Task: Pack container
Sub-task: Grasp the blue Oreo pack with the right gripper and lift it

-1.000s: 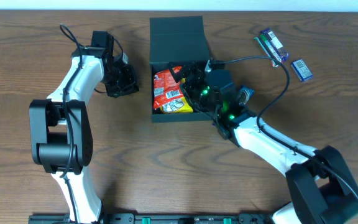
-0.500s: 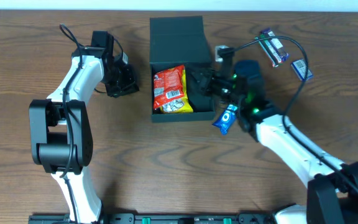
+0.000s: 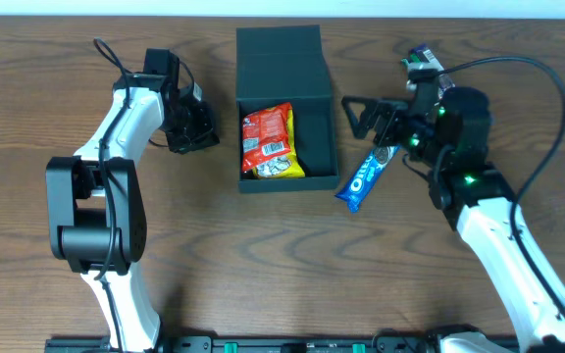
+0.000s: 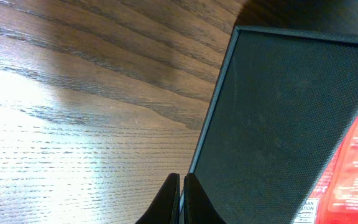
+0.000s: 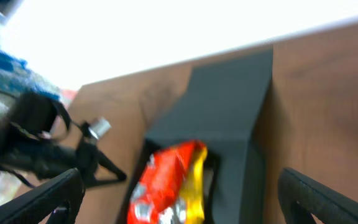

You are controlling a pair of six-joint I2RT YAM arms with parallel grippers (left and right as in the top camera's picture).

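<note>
Your right end effector (image 3: 349, 118) stands wide, with nothing between its fingers, just right of the container (image 3: 281, 61). A blue Oreo packet (image 3: 361, 180) lies on the surface (image 3: 214, 245) near that end effector, beside the container's near right corner. The container sits mid-surface toward the far edge, its lid flipped open to the far side. A red snack packet (image 3: 271, 142) and a yellow one lie inside, against the left wall. Your left end effector (image 4: 180, 186) is pinched closed on nothing, left of the container and apart from it.

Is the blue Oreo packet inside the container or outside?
Outside. The Oreo packet lies on the table, beside the container.
</note>
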